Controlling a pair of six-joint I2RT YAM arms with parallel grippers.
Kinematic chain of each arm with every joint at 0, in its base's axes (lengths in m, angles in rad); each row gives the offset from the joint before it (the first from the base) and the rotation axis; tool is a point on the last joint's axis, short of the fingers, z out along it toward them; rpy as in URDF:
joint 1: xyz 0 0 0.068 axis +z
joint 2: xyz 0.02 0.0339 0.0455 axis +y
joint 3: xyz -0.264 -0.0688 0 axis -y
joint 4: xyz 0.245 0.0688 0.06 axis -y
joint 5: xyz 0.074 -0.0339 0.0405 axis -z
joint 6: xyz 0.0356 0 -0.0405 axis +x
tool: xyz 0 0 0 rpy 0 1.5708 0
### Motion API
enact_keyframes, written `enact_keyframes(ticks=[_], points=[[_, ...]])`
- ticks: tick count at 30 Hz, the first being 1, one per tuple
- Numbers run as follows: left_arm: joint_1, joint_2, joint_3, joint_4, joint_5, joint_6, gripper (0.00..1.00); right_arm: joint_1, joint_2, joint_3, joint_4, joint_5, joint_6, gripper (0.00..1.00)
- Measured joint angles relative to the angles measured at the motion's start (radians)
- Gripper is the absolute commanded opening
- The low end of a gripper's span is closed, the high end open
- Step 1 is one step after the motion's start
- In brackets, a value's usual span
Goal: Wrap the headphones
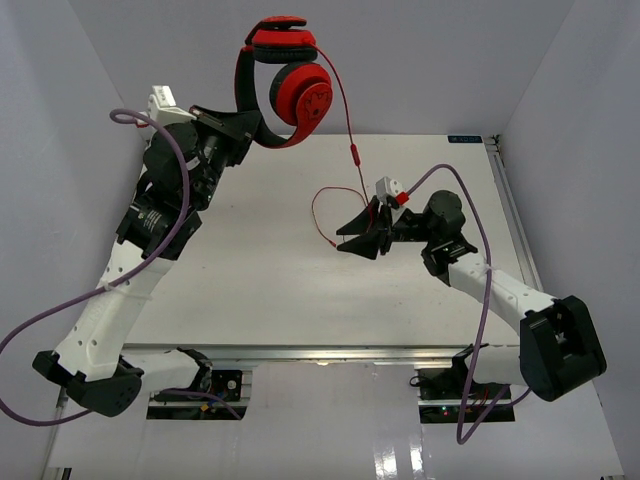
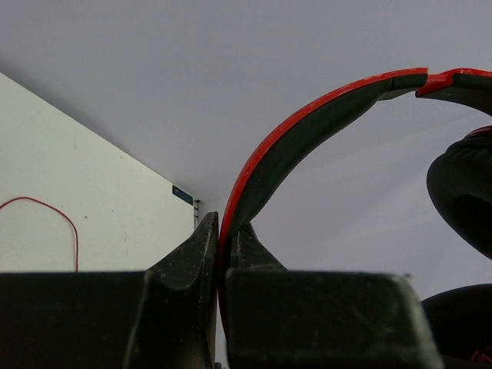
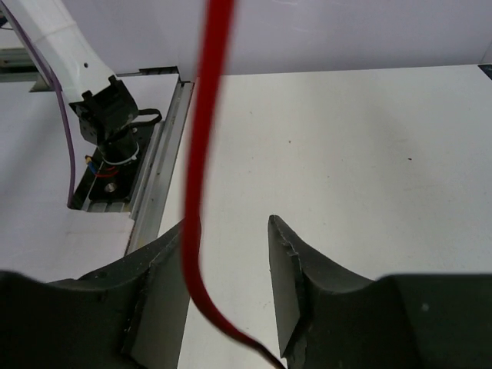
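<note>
The red headphones [image 1: 290,90] hang in the air above the table's far left. My left gripper [image 1: 255,132] is shut on their headband [image 2: 307,131], which is pinched between its jaws [image 2: 223,231]. A black ear cup pad [image 2: 461,192] shows at the right edge. The thin red cable [image 1: 345,120] drops from the cups to my right gripper and loops there [image 1: 320,210]. My right gripper [image 1: 362,232] stands at that loop. The cable [image 3: 204,115] runs between its jaws [image 3: 229,231], lying against the left finger [image 3: 165,269]. A clear gap is left to the other finger, so this gripper is open.
White table [image 1: 250,270] with a metal rail along the near edge [image 3: 157,200]. The left arm's base mount [image 3: 108,123] sits beyond that rail. Grey walls enclose the back and sides. A purple robot cable [image 1: 485,320] trails along the right arm. A small blue label [image 1: 466,139] marks the far edge.
</note>
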Motion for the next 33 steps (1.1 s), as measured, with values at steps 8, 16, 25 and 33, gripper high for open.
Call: enact_keyframes(ticks=[8,16,25,33], points=[[0.008,-0.032,-0.035,0.000,-0.130,-0.051,0.00,0.012,-0.024,0.001,-0.128,0.057,-0.068,0.08],[0.026,0.077,0.022,-0.011,-0.233,0.051,0.00,0.113,-0.071,0.159,-0.620,0.351,-0.403,0.08],[0.024,0.504,0.128,-0.036,-0.241,0.327,0.00,0.377,0.005,0.356,-1.078,1.019,-0.803,0.08],[0.007,0.628,-0.144,-0.050,-0.151,0.678,0.00,0.357,-0.093,0.371,-1.175,1.438,-1.048,0.08]])
